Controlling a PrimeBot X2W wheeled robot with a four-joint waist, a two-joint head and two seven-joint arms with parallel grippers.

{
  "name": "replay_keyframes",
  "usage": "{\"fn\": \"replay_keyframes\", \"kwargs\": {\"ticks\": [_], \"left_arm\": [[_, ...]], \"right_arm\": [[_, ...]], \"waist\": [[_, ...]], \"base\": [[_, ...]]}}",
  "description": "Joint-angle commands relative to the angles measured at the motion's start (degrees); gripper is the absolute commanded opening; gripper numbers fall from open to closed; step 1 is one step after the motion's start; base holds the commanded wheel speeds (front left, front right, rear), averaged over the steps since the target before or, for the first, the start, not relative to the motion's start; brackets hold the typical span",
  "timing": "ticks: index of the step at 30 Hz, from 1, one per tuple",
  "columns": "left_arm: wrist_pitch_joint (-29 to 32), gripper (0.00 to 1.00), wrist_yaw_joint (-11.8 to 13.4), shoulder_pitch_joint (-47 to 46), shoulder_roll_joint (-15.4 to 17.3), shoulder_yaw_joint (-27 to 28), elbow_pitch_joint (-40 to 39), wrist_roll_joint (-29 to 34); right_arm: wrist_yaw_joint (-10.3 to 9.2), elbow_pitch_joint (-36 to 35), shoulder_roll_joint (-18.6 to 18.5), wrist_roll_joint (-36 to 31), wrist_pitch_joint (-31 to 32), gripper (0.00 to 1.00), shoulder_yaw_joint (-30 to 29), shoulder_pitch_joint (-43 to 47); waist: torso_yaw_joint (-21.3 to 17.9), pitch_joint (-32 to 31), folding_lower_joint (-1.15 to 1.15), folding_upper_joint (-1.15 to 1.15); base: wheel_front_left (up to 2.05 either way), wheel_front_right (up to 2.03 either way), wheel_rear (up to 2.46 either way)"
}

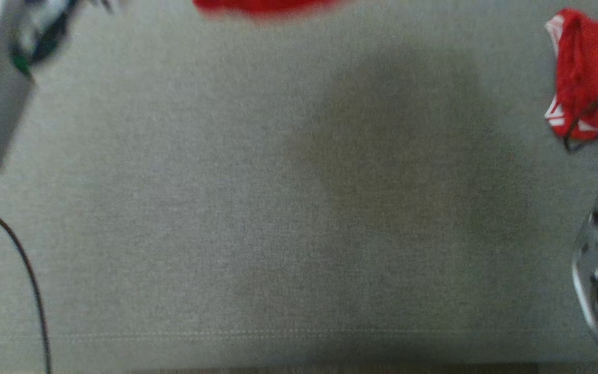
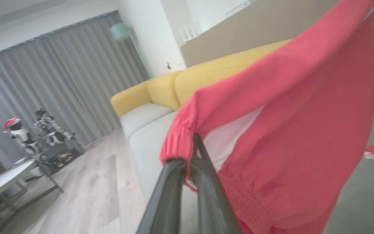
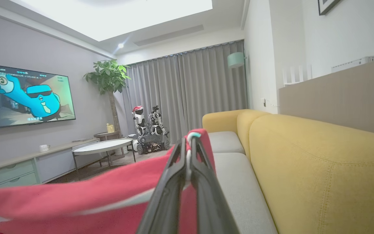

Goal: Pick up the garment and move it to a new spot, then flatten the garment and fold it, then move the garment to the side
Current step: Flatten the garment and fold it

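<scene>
Left wrist view: left gripper (image 2: 188, 157) clenched on red garment (image 2: 287, 130), centre frame. Right wrist view: right gripper (image 3: 190, 142) clenched on garment edge, lower centre.

Red garment (image 2: 304, 130) in L tool (image 2: 187, 155).

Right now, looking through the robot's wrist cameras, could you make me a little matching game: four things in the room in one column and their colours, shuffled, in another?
Things:
1. garment
2. sofa back
3. curtains
4. plant

Colours:
A. grey
B. green
C. yellow
D. red

Pairs: 1-D, 2-C, 3-A, 4-B.
</scene>
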Motion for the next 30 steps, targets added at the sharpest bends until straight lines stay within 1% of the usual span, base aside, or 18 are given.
{"fn": "replay_keyframes", "kwargs": {"ticks": [1,4,6,10,13,16,21,26,27,30], "left_arm": [[-1.6,0.0,0.1,-3.9,2.1,2.9,0.7,1.1],[-6.1,0.0,0.1,-6.8,0.7,2.5,6.7,2.9],[-8.5,0.0,-0.2,-7.1,-0.6,2.2,10.2,2.8],[-11.0,0.0,-1.5,-5.8,-2.8,-0.9,15.4,3.7],[-12.7,0.0,-2.0,-2.8,-4.8,-3.1,18.2,3.9],[-13.5,0.0,-2.6,1.7,-6.4,-5.9,21.0,3.9],[-14.3,0.0,-3.2,8.5,-7.4,-10.0,24.1,3.1],[-14.6,0.0,-3.3,15.0,-7.4,-14.8,25.3,1.7],[-14.6,0.0,-3.3,15.0,-7.4,-14.8,25.3,1.7],[-14.6,0.0,-3.4,18.0,-6.8,-17.7,24.8,0.3]], "right_arm": [[0.37,0.7,1.1,0.3,-2.2,0.0,1.0,-2.3],[0.37,8.4,1.6,0.6,-9.3,0.0,1.2,-6.4],[0.37,13.7,2.0,0.9,-12.4,0.0,1.4,-7.1],[0.37,22.5,2.4,2.1,-15.5,0.0,3.3,-5.6],[0.37,27.4,2.3,3.7,-16.2,0.0,6.4,-2.3],[0.37,31.7,1.5,6.2,-15.9,0.0,9.1,1.7],[0.37,35.9,-0.7,10.4,-14.1,0.0,13.5,7.5],[0.37,37.4,-3.7,14.3,-10.6,0.0,18.0,12.5],[0.37,37.4,-3.7,14.3,-10.6,0.0,18.0,12.5],[0.37,36.9,-6.1,16.0,-7.8,0.0,21.6,15.0]], "waist": [[-1.0,4.2,-0.01,0.0],[-1.0,5.4,-0.01,0.0],[-0.9,6.0,-0.01,0.0],[0.2,7.3,-0.01,0.0],[1.2,7.1,-0.01,0.0],[1.9,6.0,-0.01,0.0],[2.7,3.1,-0.01,0.0],[3.3,-0.8,-0.01,0.0],[3.3,-0.8,-0.01,0.0],[3.5,-2.8,-0.01,0.0]], "base": [[0.0,0.0,0.0],[0.0,0.0,0.0],[0.0,0.0,0.0],[0.0,0.0,0.0],[0.0,0.0,0.0],[0.0,0.0,0.0],[0.0,0.0,0.0],[0.0,0.0,0.0],[0.0,0.0,0.0],[0.0,0.0,0.0]]}}
